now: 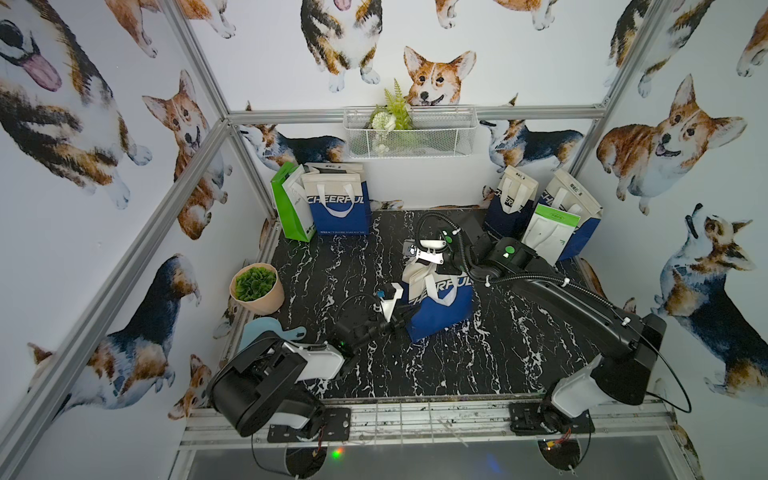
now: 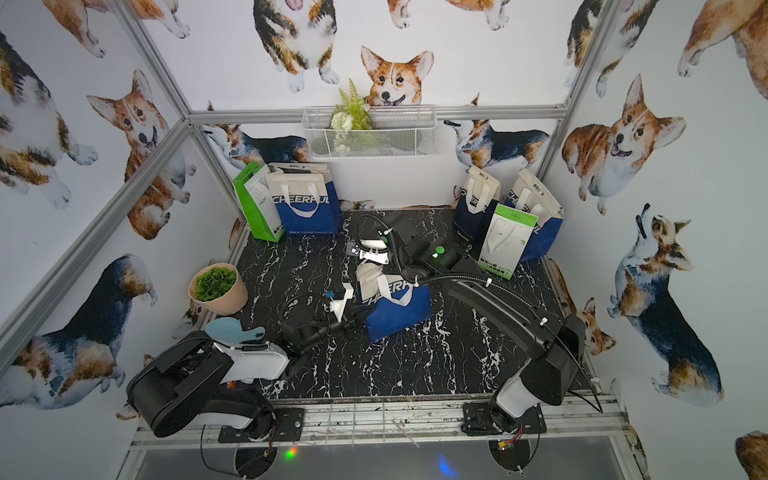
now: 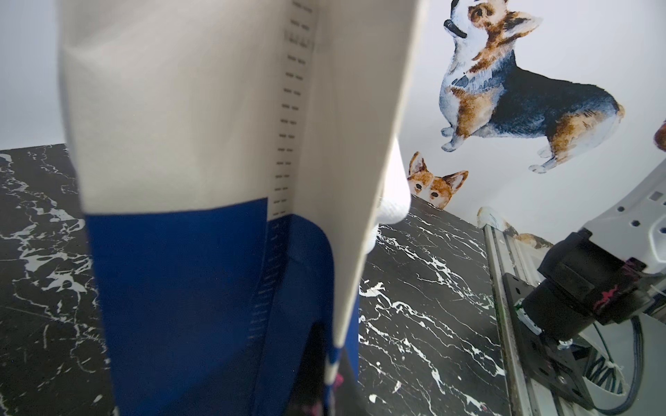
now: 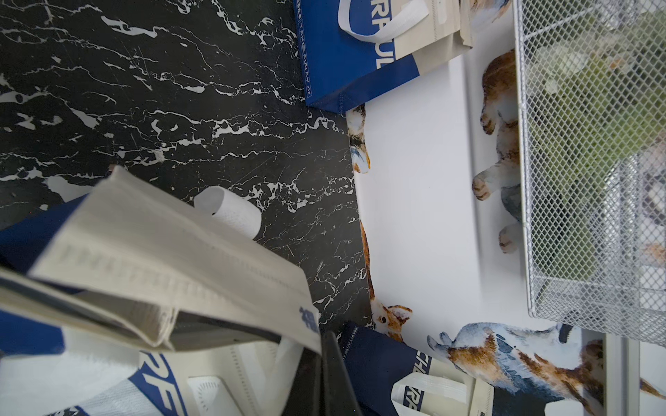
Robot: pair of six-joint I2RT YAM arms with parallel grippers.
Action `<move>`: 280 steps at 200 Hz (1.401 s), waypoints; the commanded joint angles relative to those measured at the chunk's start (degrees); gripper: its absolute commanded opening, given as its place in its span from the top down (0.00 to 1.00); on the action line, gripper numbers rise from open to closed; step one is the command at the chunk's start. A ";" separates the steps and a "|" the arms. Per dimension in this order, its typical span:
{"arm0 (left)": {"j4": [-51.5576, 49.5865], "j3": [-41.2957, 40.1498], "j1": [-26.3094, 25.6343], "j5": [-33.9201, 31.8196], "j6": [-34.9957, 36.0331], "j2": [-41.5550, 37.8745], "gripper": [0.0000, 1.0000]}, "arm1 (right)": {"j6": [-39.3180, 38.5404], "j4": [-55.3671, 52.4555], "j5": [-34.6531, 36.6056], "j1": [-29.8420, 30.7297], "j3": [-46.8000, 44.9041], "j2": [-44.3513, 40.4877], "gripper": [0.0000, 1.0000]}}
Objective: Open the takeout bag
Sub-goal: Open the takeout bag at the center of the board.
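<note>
Inspection of the working area, taken from the remote station.

The takeout bag [image 1: 440,311], blue below and cream above, stands near the middle of the table [image 1: 478,365], leaning slightly. It is well apart from the spare bags [image 1: 336,203] against the far wall, so it is the only one either arm can reach.

The left gripper [image 1: 401,321] comes in low from the near left and is clenched on the bag's left side panel. The left wrist view shows the stitched side seam [image 3: 284,126] running down into the jaws. I judge this hold serves as an anchor, so the bag neither slides nor lifts.

The right gripper [image 1: 420,268] reaches over from the right and sits at the bag's far top edge. Its jaws are closed on the cream top edge [image 4: 173,252]. In the right wrist view one black finger [image 4: 324,374] lies against that edge. I judge this grip is placed to pull the edge back.

The mouth is partly open: the top edge is held apart from the other panel and the white handle [image 1: 436,291] hangs slack on the front face.

Risk noted: the fabric is light, and a strong pull could tip the bag.
</note>
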 commanded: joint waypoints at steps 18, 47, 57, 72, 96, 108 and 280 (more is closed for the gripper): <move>-0.14 -0.10 -0.08 1.70 0.70 -0.28 1.00 | -3.01 -0.34 0.57 -0.93 5.02 1.76 1.00; -0.12 -0.11 -0.10 1.41 0.79 -0.20 1.00 | -4.01 -3.76 1.12 -0.93 9.60 3.93 1.00; -0.12 -0.12 -0.08 1.41 0.79 -0.28 1.00 | -4.13 -3.91 1.13 -0.93 9.50 4.23 1.00; -0.43 -0.27 -0.12 1.20 0.96 -0.55 1.00 | -3.25 -3.52 1.07 -0.93 8.83 4.01 1.00; -0.36 -0.44 -0.08 0.63 1.10 -0.70 1.00 | 0.25 -1.65 -1.00 -0.93 5.93 2.33 1.00; -0.38 -0.41 -0.15 0.49 1.17 -0.65 1.00 | 2.40 -0.91 -2.48 -0.93 3.96 1.51 1.00; -0.73 -0.45 -0.07 0.45 0.83 -0.99 1.00 | 12.67 6.54 2.52 -0.84 -9.04 -1.21 0.74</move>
